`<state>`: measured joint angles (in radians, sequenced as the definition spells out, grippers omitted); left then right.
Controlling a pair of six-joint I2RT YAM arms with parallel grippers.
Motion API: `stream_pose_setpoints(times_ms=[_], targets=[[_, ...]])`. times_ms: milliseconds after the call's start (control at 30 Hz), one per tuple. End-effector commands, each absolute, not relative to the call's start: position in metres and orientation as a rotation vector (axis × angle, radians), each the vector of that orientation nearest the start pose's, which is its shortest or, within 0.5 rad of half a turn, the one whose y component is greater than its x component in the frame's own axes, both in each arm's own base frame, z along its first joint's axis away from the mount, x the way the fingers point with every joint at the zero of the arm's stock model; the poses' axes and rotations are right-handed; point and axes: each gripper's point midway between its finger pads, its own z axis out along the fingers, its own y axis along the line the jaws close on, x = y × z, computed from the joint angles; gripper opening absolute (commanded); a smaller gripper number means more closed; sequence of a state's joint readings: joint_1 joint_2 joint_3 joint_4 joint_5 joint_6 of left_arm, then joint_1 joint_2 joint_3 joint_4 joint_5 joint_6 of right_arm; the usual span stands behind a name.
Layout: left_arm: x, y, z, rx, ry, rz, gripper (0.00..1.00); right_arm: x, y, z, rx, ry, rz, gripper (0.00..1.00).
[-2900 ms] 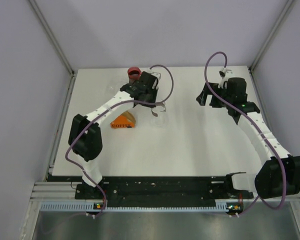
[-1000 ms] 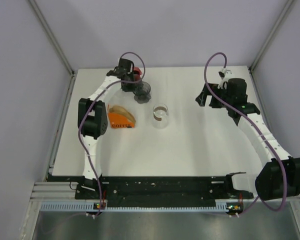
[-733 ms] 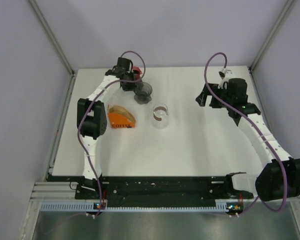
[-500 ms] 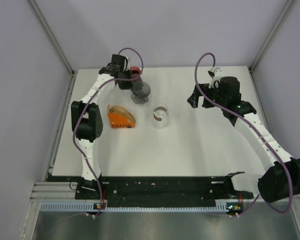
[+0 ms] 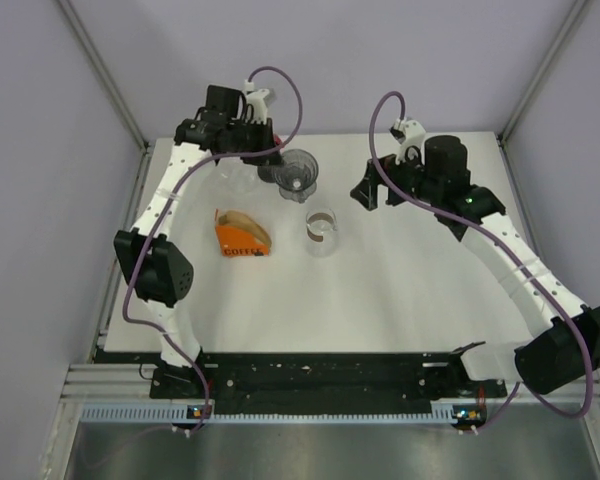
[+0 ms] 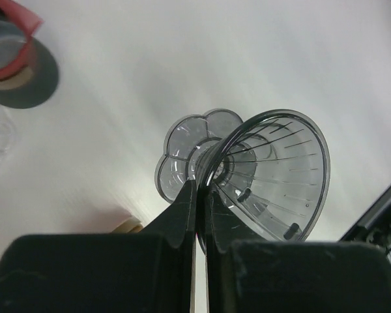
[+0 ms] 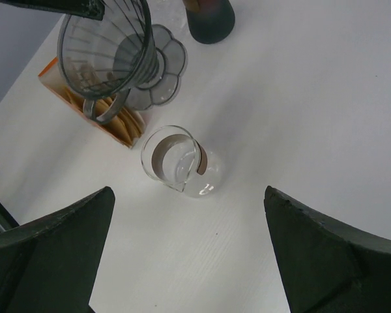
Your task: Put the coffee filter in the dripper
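So far your left gripper (image 6: 199, 188) pinches the dripper (image 6: 274, 176) aloft, your right gripper (image 7: 188, 202) gapes empty, and the filters (image 5: 242, 217) lie boxed.

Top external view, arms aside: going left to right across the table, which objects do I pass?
orange coffee filter box → dripper → glass carafe

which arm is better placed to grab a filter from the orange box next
Right, probably. The right fingers are open and empty to the right of the glass carafe, which sits beside the orange filter box. The left fingers are shut on the rim of the dripper.
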<state>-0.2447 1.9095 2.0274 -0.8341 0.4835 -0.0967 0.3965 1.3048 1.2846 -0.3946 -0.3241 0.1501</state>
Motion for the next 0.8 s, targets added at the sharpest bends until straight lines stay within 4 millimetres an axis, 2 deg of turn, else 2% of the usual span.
stream_pose_setpoints(times_ms=[0,200,500,767], targets=[[0.409,-0.239,0.285,0.627,2.235,-0.849,0.00,0.345,0.212,0.300,-0.455,1.955,0.674,0.97],[0.394,-0.265,0.266,0.682,2.295,-0.889,0.00,0.345,0.209,0.294,-0.446,1.977,0.653,0.97],[0.395,-0.264,0.243,0.664,2.371,-0.860,0.00,0.345,0.204,0.290,-0.447,1.986,0.621,0.98],[0.392,-0.275,0.230,0.686,2.403,-0.891,0.00,0.346,0.203,0.289,-0.440,1.990,0.610,0.98]])
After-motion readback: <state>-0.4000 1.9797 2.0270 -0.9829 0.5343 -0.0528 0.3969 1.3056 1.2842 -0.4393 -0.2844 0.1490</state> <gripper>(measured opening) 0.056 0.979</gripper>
